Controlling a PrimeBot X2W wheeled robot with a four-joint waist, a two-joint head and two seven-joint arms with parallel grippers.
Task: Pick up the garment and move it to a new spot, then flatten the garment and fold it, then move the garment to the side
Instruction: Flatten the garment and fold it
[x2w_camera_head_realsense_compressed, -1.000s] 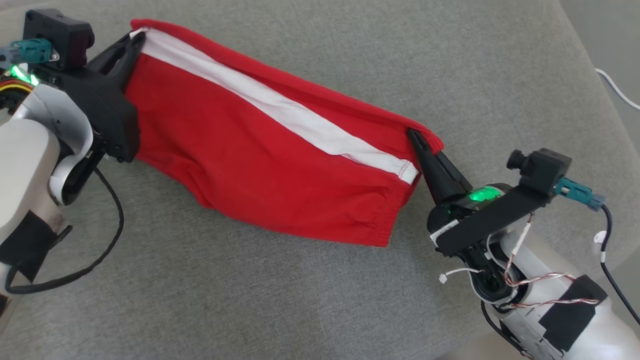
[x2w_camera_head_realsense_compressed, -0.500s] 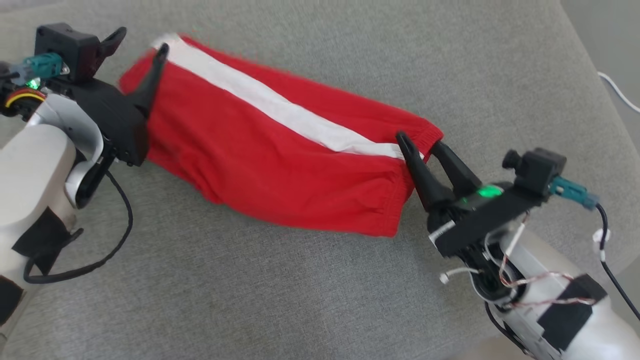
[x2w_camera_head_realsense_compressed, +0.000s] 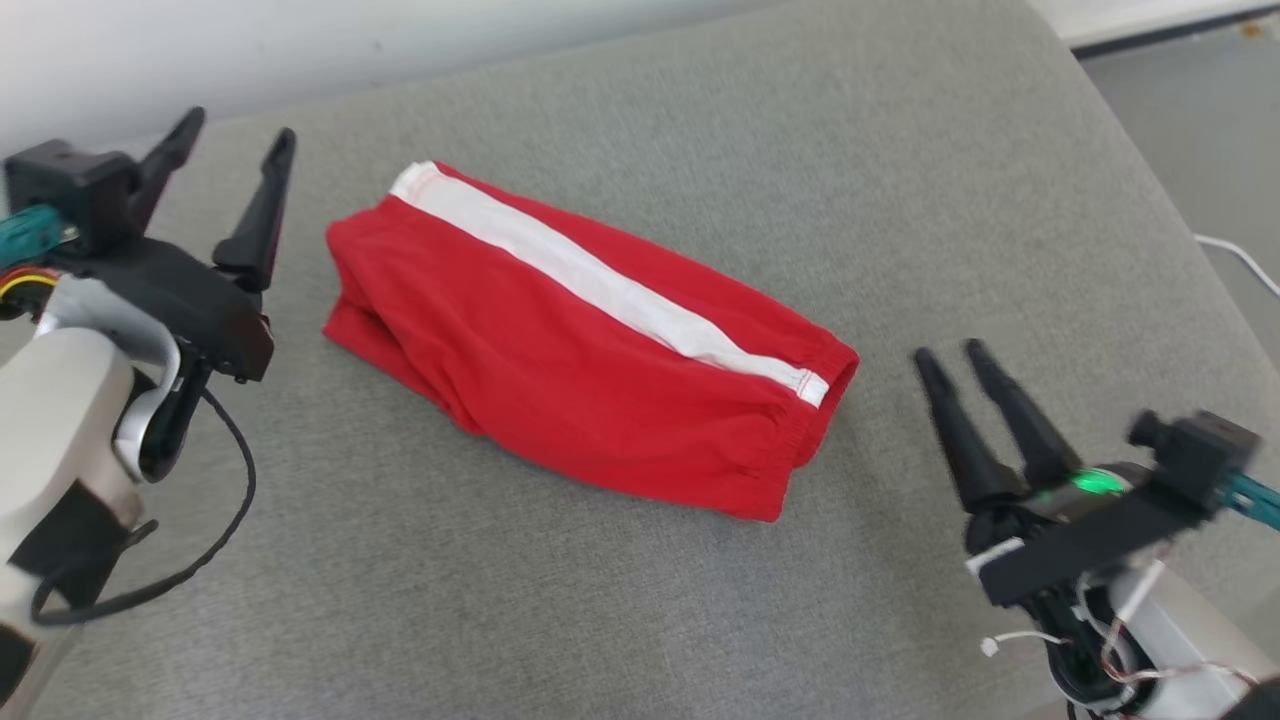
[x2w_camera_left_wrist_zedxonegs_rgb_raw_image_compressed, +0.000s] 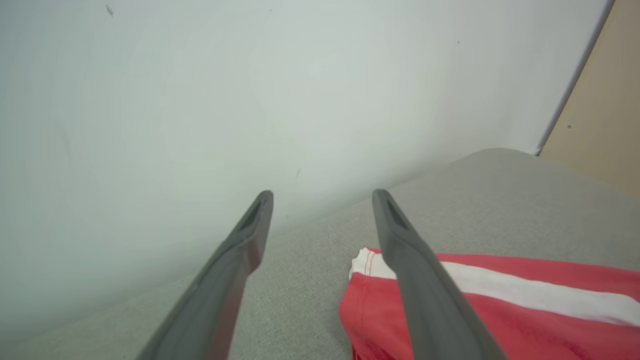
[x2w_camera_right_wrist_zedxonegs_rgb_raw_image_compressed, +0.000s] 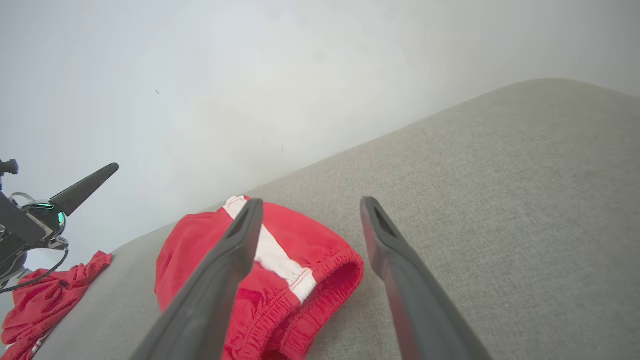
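Note:
The garment (x2w_camera_head_realsense_compressed: 590, 350) is a pair of red shorts with a white side stripe. It lies folded on the grey cushion (x2w_camera_head_realsense_compressed: 640, 600), slanting from upper left to lower right. My left gripper (x2w_camera_head_realsense_compressed: 238, 130) stands open just left of the garment's far end and clear of it. My right gripper (x2w_camera_head_realsense_compressed: 947, 350) is open too, a short gap right of the waistband end. In the left wrist view the open gripper (x2w_camera_left_wrist_zedxonegs_rgb_raw_image_compressed: 322, 194) points at the wall, with the garment (x2w_camera_left_wrist_zedxonegs_rgb_raw_image_compressed: 500, 310) at lower right. Past the open right gripper (x2w_camera_right_wrist_zedxonegs_rgb_raw_image_compressed: 311, 201) the garment's (x2w_camera_right_wrist_zedxonegs_rgb_raw_image_compressed: 320, 255) elastic waistband faces the camera.
A pale wall (x2w_camera_head_realsense_compressed: 300, 40) runs behind the cushion. A white cable (x2w_camera_head_realsense_compressed: 1240, 255) lies on the floor past the cushion's right edge. Another red cloth (x2w_camera_right_wrist_zedxonegs_rgb_raw_image_compressed: 45, 300) sits at the cushion's far left edge, under my left arm.
Both grippers opened, let go of the garment's two ends and drew back outward. The garment settled onto the cushion in a shorter, slacker shape. The head camera has also shifted.

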